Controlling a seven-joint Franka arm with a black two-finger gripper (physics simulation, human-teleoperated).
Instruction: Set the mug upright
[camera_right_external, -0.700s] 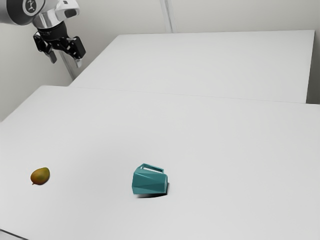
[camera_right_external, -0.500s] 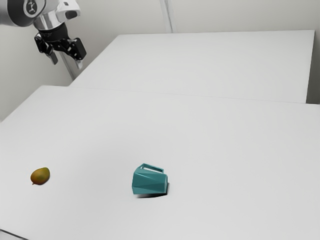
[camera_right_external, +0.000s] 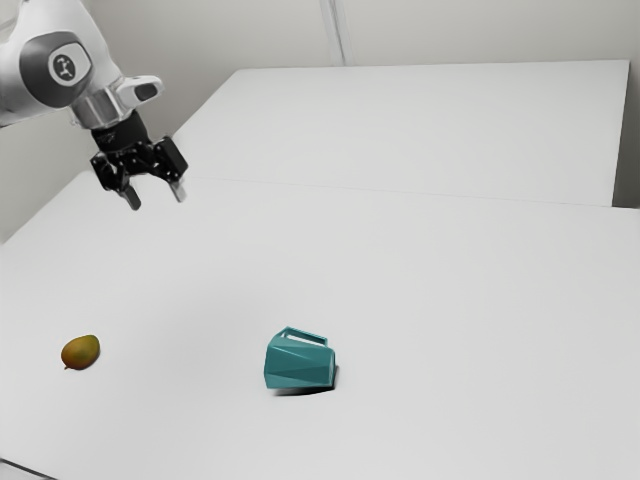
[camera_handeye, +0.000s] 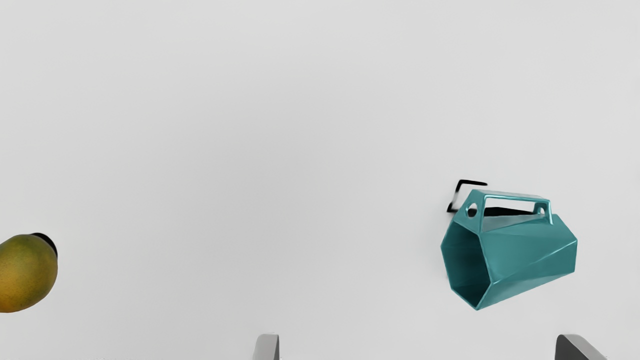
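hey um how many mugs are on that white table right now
1. It's a teal faceted mug, lying on its side on the white table, toward the exterior view's right from the mango. Any outside the views I can't count.

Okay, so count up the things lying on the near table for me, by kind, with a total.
Teal mugs: 1, lying on its side
Mango-like fruits: 1, green and orange
Total: 2
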